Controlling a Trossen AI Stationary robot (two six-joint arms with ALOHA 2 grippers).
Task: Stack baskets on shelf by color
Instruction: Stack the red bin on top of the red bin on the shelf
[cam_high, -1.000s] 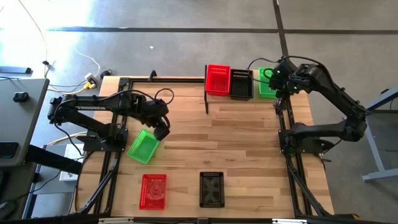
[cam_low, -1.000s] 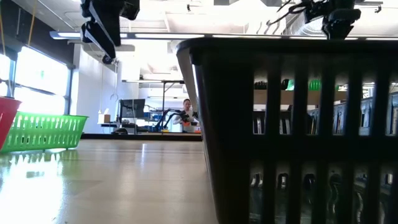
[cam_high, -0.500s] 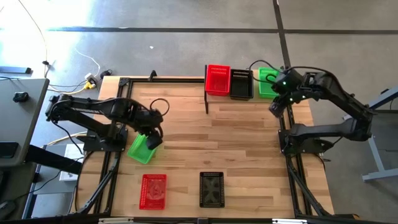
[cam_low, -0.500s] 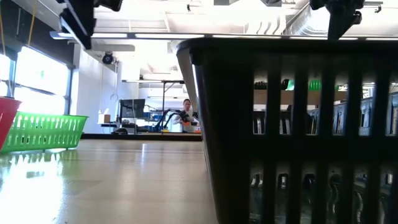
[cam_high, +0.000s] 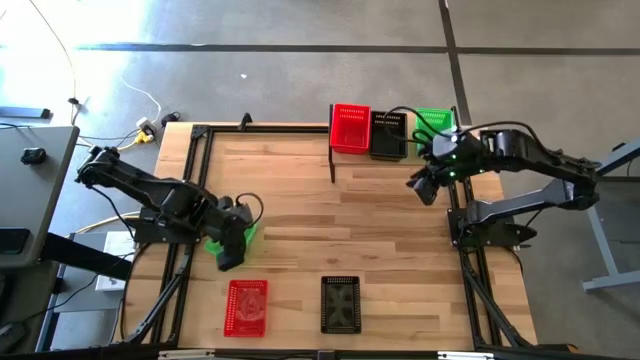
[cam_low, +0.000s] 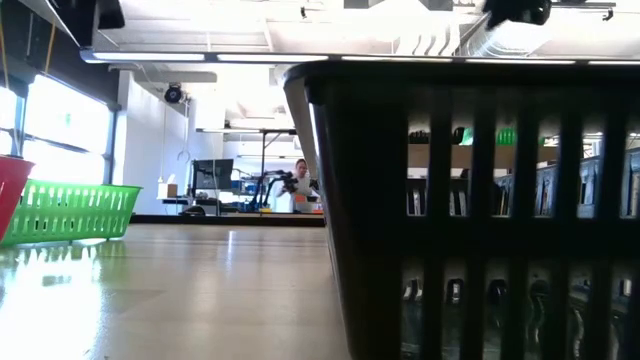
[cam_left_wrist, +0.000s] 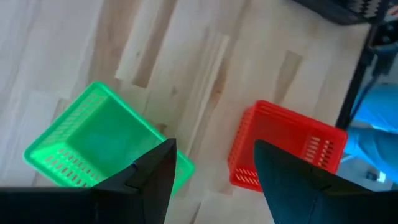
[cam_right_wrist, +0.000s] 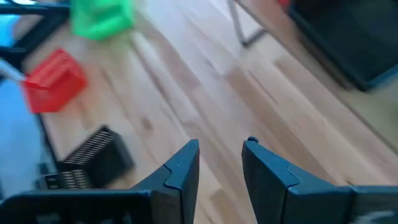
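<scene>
On the shelf (cam_high: 332, 160) at the table's far edge stand a red basket (cam_high: 350, 128), a black one (cam_high: 388, 133) and a green one (cam_high: 436, 121), side by side. A loose green basket (cam_high: 245, 233) lies near the left edge, with a red basket (cam_high: 246, 306) and a black basket (cam_high: 340, 303) by the near edge. My left gripper (cam_high: 228, 248) hangs open over the loose green basket (cam_left_wrist: 93, 146), apart from it. My right gripper (cam_high: 424, 186) is open a little over bare table, just in front of the shelf.
The table's black frame rails (cam_high: 180, 270) run along both sides. In the low view the near black basket (cam_low: 480, 200) fills the right half; the green basket (cam_low: 70, 210) and a red basket's edge (cam_low: 10, 195) sit at the left. A person shows far behind.
My left gripper has moved toward the near and left edges, ending over the loose green basket. My right gripper has drawn back from the green basket on the shelf toward the near edge and the table's middle. No basket has moved.
</scene>
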